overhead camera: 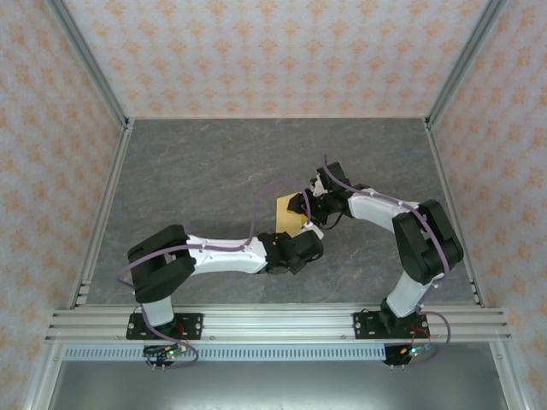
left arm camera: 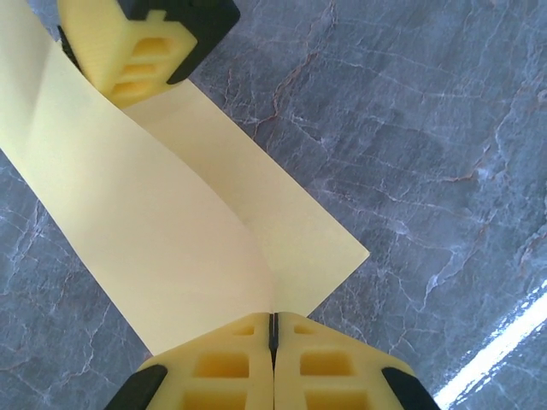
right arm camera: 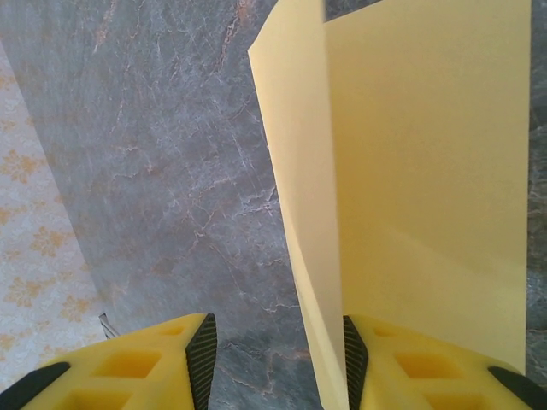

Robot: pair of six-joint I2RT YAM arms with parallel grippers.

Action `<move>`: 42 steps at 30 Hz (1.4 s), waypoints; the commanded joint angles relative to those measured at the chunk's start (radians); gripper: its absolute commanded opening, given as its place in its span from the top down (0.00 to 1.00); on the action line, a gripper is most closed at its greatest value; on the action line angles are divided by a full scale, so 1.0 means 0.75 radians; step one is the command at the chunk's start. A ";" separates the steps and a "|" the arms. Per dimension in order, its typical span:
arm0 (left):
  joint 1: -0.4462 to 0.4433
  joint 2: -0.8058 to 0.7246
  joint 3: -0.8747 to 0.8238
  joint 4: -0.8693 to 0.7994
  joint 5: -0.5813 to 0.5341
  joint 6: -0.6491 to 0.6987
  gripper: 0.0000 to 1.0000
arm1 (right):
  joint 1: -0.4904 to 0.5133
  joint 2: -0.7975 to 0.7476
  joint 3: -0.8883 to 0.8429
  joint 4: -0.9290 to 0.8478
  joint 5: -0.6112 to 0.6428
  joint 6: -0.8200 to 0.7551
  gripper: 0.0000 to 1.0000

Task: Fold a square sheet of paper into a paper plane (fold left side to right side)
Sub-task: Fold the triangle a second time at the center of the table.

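The square sheet of paper [overhead camera: 285,212] lies mid-table, yellow and partly lifted into a curl. My left gripper [left arm camera: 272,329] is shut on the paper's [left arm camera: 171,196] near edge, where one side curves up over the flat part. My right gripper [right arm camera: 278,342] is open. The raised paper [right arm camera: 419,188] leans against the inner pad of its right finger [right arm camera: 352,359], and bare table shows between the jaws. In the left wrist view a yellow right-gripper finger [left arm camera: 141,43] touches the sheet's far end. From above, both grippers meet at the sheet, left gripper [overhead camera: 301,245] below it and right gripper [overhead camera: 308,205] beside it.
The grey marbled table [overhead camera: 214,162] spreads around the sheet on all sides. Patterned walls with metal frame posts [overhead camera: 90,64] close the left, back and right. An aluminium rail [overhead camera: 273,325] carries both arm bases at the near edge.
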 commanded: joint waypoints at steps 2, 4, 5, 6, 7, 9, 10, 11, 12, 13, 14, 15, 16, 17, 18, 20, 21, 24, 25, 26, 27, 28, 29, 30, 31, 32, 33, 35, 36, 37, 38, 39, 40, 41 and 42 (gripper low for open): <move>-0.010 -0.072 -0.025 0.032 0.008 -0.005 1.00 | 0.004 0.006 0.042 -0.035 0.041 -0.033 0.52; -0.007 -0.085 -0.037 0.041 0.027 -0.011 1.00 | 0.002 -0.005 0.053 -0.040 0.061 -0.045 0.49; -0.003 -0.093 -0.043 0.047 0.045 -0.014 1.00 | 0.000 -0.014 0.058 -0.040 0.070 -0.049 0.46; 0.008 -0.100 -0.049 0.051 0.074 -0.020 1.00 | -0.005 -0.028 0.063 -0.038 0.082 -0.048 0.43; 0.018 -0.107 -0.055 0.054 0.098 -0.030 1.00 | -0.011 -0.042 0.065 -0.032 0.089 -0.047 0.40; 0.050 -0.130 -0.082 0.079 0.164 -0.046 1.00 | -0.022 -0.079 0.074 -0.024 0.112 -0.042 0.33; 0.066 -0.143 -0.097 0.095 0.193 -0.057 1.00 | -0.027 -0.097 0.075 -0.024 0.124 -0.043 0.31; 0.083 -0.158 -0.111 0.113 0.229 -0.063 1.00 | -0.033 -0.119 0.077 -0.025 0.137 -0.044 0.29; 0.105 -0.174 -0.131 0.134 0.265 -0.073 1.00 | -0.039 -0.141 0.078 -0.030 0.152 -0.046 0.26; 0.122 -0.191 -0.147 0.157 0.299 -0.082 1.00 | -0.045 -0.159 0.078 -0.036 0.166 -0.048 0.25; 0.146 -0.203 -0.165 0.179 0.343 -0.092 1.00 | -0.051 -0.183 0.074 -0.043 0.185 -0.051 0.24; 0.164 -0.215 -0.177 0.198 0.379 -0.102 1.00 | -0.056 -0.208 0.065 -0.046 0.203 -0.050 0.22; 0.183 -0.221 -0.188 0.216 0.412 -0.111 1.00 | -0.061 -0.235 0.055 -0.043 0.221 -0.051 0.20; 0.206 -0.226 -0.196 0.227 0.451 -0.120 1.00 | -0.062 -0.264 0.038 -0.042 0.241 -0.054 0.18; 0.222 -0.229 -0.206 0.242 0.479 -0.129 1.00 | -0.063 -0.297 0.021 -0.042 0.265 -0.057 0.17; 0.256 -0.234 -0.221 0.268 0.537 -0.148 1.00 | -0.067 -0.352 -0.008 -0.064 0.301 -0.076 0.17; 0.276 -0.234 -0.233 0.285 0.568 -0.161 1.00 | -0.066 -0.375 -0.022 -0.083 0.316 -0.093 0.17; 0.337 -0.233 -0.256 0.324 0.671 -0.192 1.00 | -0.064 -0.429 -0.068 -0.154 0.317 -0.151 0.26; 0.357 -0.230 -0.260 0.333 0.707 -0.197 1.00 | -0.063 -0.438 -0.087 -0.166 0.310 -0.156 0.35; 0.379 -0.227 -0.267 0.342 0.738 -0.211 1.00 | -0.060 -0.451 -0.116 -0.171 0.302 -0.156 0.42; 0.398 -0.224 -0.272 0.352 0.775 -0.217 1.00 | -0.054 -0.463 -0.148 -0.167 0.287 -0.154 0.46; 0.418 -0.221 -0.275 0.355 0.810 -0.221 1.00 | -0.047 -0.472 -0.180 -0.157 0.273 -0.148 0.51; 0.436 -0.218 -0.278 0.358 0.833 -0.229 1.00 | -0.039 -0.480 -0.208 -0.145 0.264 -0.141 0.56; 0.453 -0.217 -0.281 0.364 0.861 -0.231 1.00 | -0.025 -0.484 -0.239 -0.125 0.250 -0.129 0.62; 0.466 -0.213 -0.285 0.365 0.884 -0.234 1.00 | -0.013 -0.489 -0.270 -0.108 0.244 -0.116 0.67; 0.480 -0.210 -0.285 0.364 0.899 -0.236 1.00 | -0.001 -0.489 -0.302 -0.086 0.241 -0.099 0.74; 0.491 -0.207 -0.283 0.360 0.917 -0.236 1.00 | 0.013 -0.485 -0.327 -0.069 0.241 -0.086 0.82; 0.512 -0.196 -0.272 0.342 0.936 -0.234 1.00 | 0.046 -0.467 -0.372 -0.039 0.250 -0.061 0.93; 0.519 -0.192 -0.267 0.328 0.942 -0.229 1.00 | 0.067 -0.446 -0.385 -0.035 0.253 -0.055 0.97; 0.527 -0.188 -0.259 0.311 0.944 -0.223 1.00 | 0.082 -0.423 -0.387 -0.043 0.257 -0.056 0.98; 0.532 -0.186 -0.254 0.295 0.945 -0.217 1.00 | 0.102 -0.397 -0.387 -0.050 0.264 -0.059 0.99; 0.536 -0.182 -0.247 0.277 0.947 -0.212 1.00 | 0.119 -0.374 -0.384 -0.055 0.272 -0.059 1.00; 0.538 -0.178 -0.238 0.256 0.947 -0.202 1.00 | 0.137 -0.349 -0.383 -0.059 0.282 -0.055 1.00; 0.543 -0.173 -0.231 0.235 0.948 -0.195 1.00 | 0.149 -0.326 -0.381 -0.061 0.292 -0.049 0.99; 0.543 -0.169 -0.221 0.214 0.952 -0.187 1.00 | 0.157 -0.311 -0.380 -0.063 0.300 -0.048 1.00</move>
